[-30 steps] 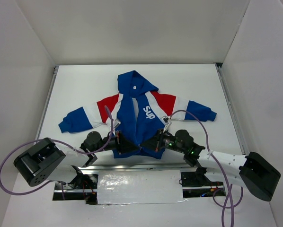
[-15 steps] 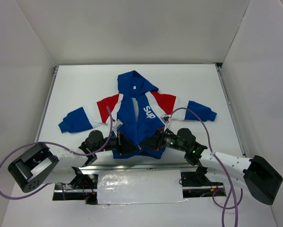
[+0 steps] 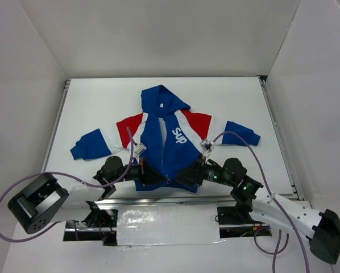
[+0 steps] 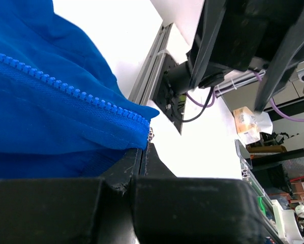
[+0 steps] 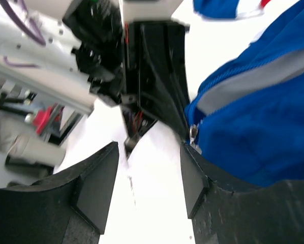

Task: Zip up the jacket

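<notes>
The left gripper [image 4: 140, 155] is clamping the blue hooded fabric jacket [image 3: 169, 136], hiding its zipper [image 4: 65, 89] end; the right gripper [image 5: 151, 168] is gaping empty.

My left arm [image 3: 79, 185] and right arm [image 3: 289, 210]: white link shells, boxy black joint housings [image 3: 36, 202], black wrists. A purple cable [image 3: 232, 132] loops beside each arm. Small green lights [image 3: 215, 175] dot my right wrist. Jaws: matte black.

**Tally of the scene**

One small royal-blue hooded fabric jacket [image 3: 158, 142] with red and white sleeves. Two black robot grippers: left gripper [image 3: 154, 175], right gripper [image 3: 186, 175]. Two purple cables [image 3: 229, 133]. One white table [image 3: 102, 102]. One crinkled silver sheet [image 3: 167, 224].
</notes>
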Controlling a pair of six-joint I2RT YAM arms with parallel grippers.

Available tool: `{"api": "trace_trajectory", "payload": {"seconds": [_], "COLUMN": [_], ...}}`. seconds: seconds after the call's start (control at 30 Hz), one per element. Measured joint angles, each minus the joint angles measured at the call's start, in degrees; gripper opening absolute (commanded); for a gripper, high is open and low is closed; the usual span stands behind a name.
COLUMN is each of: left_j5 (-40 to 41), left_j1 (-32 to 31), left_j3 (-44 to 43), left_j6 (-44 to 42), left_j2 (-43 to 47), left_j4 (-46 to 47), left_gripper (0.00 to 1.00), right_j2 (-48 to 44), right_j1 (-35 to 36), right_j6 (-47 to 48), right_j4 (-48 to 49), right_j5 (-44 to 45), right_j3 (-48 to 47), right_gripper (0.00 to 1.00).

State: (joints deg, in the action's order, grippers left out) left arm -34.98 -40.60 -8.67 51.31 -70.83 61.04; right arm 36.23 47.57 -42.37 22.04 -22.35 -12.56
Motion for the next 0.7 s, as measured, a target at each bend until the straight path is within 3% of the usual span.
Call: {"api": "trace_trajectory", "payload": {"seconds": [0.17, 0.3, 0.43, 0.7], "left_j5": [-0.3, -0.3, -0.4, -1.4], "left_j1": [0.3, 0.3, 0.3, 0.4], "left_j3": [0.0, 0.0, 0.0, 0.0], "left_j6": [0.0, -0.1, 0.0, 0.2], "left_j2": [1.9, 2.7, 2.9, 2.8], "left_j4": [-0.5, -1.1, -1.1, -0.3], "left_gripper": [0.00, 0.00, 0.00, 0.00], "right_j2": [3.1, 6.1, 8.0, 9.8], "right_j1": [1.4, 7.5, 11.9, 12.1], "right_j6": [-1.9, -4.2, -6.0, -7.5], "right_j4": [2.3, 3.5, 6.4, 11.2], "right_j5": [-4.9, -4.4, -1.6, 7.3], "right_j3": [2.6, 5.7, 7.1, 9.2], "right_gripper": [0.57, 0.56, 0.57, 0.58]}}
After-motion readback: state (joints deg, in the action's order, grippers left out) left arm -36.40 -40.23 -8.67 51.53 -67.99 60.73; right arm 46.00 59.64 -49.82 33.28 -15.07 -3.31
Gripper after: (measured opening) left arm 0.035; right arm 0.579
